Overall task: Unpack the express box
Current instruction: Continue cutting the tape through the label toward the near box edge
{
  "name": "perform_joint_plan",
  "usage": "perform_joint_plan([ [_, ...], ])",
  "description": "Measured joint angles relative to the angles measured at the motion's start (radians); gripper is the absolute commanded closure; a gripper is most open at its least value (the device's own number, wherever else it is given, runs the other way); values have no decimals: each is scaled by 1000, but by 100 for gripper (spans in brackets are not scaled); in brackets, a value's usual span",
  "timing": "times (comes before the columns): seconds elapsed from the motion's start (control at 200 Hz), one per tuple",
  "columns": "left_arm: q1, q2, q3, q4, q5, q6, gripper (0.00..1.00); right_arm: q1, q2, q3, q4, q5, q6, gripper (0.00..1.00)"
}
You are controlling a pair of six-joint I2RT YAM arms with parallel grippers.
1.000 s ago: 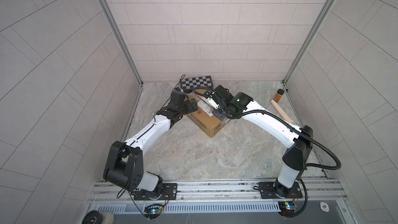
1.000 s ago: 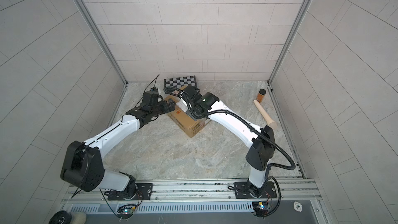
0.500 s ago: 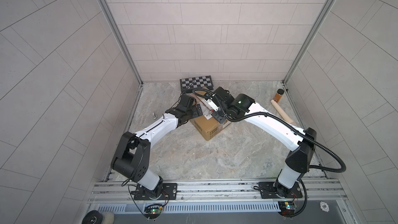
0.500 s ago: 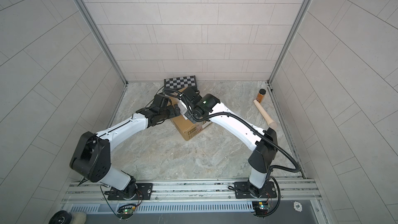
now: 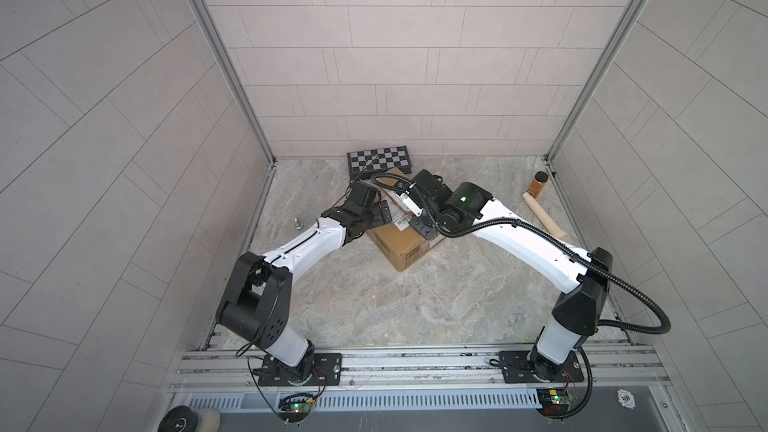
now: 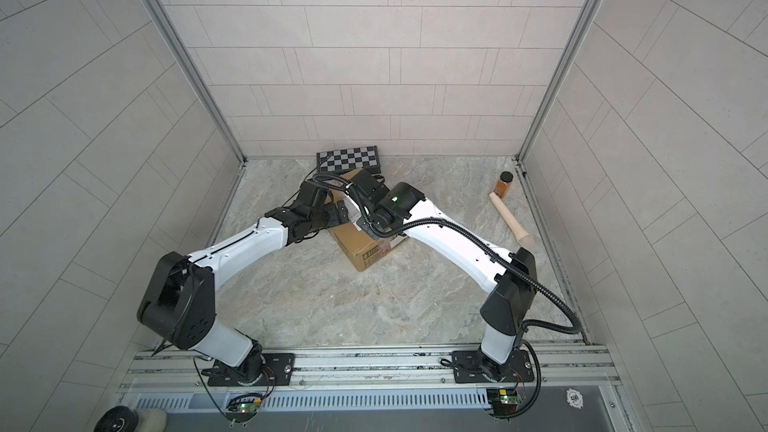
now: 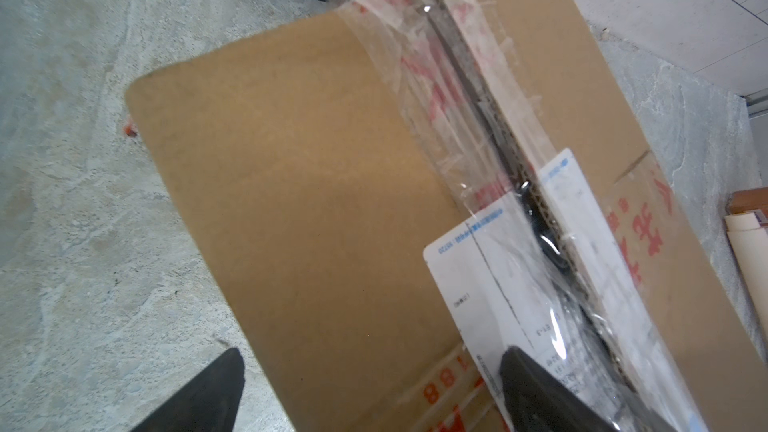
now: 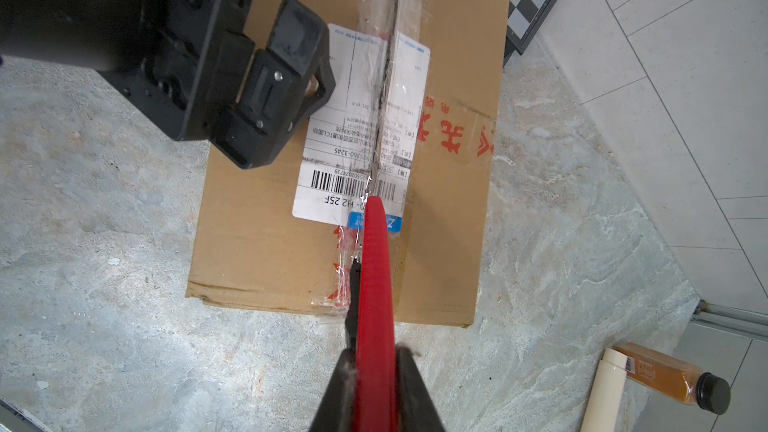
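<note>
The express box [image 5: 401, 245] [image 6: 368, 249] is a brown carton with a white label [image 8: 357, 126], red characters and clear tape. It stands on the stone floor near the back. My right gripper [image 8: 374, 357] [image 5: 417, 211] is shut on a red box cutter [image 8: 376, 280]. The cutter's tip touches the taped seam at the label's barcode. Beyond the tip the seam [image 7: 478, 89] shows as a dark slit. My left gripper [image 7: 370, 367] [image 5: 380, 214] hangs open over the box's top. One of its fingers is above the label, the other past the box's edge.
A black-and-white checkered board [image 5: 380, 160] lies against the back wall, just behind the box. An amber bottle [image 5: 539, 184] and a wooden rolling pin [image 5: 544, 218] lie by the right wall. A small metal piece [image 5: 297, 223] stands near the left wall.
My left gripper has moved slightly right over the box's top, still open. The right gripper with the cutter has shifted only slightly along the seam.
</note>
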Motion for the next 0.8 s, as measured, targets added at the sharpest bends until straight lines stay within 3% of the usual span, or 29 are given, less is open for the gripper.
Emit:
perform_joint_plan([
  [0.461,2,16,0,23,-9,0,1,16,127,103,-48,69,26,100],
  [0.796,0,21,-3,39,-12,0,1,11,83,42,-29,63,25,100],
])
